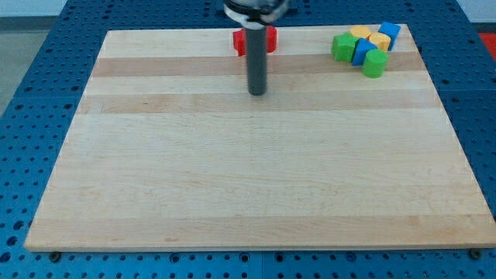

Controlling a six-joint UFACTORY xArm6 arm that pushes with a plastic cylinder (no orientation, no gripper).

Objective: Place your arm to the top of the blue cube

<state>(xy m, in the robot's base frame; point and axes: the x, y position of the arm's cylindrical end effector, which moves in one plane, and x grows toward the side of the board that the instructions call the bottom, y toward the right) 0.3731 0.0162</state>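
No writing or label can be read in the camera view. The pale wooden worktop (256,178) rests on a blue pegboard (39,85). Two red blocks sit at the view's top behind the dark rod; my tip (256,92) is just below them. No pincer is fitted. At the view's top right cluster two blue blocks, the blue cube (389,33) and another blue block (362,51), with two green blocks (342,46) (374,63) and two yellow blocks (361,32) (379,41), well apart from my tip.
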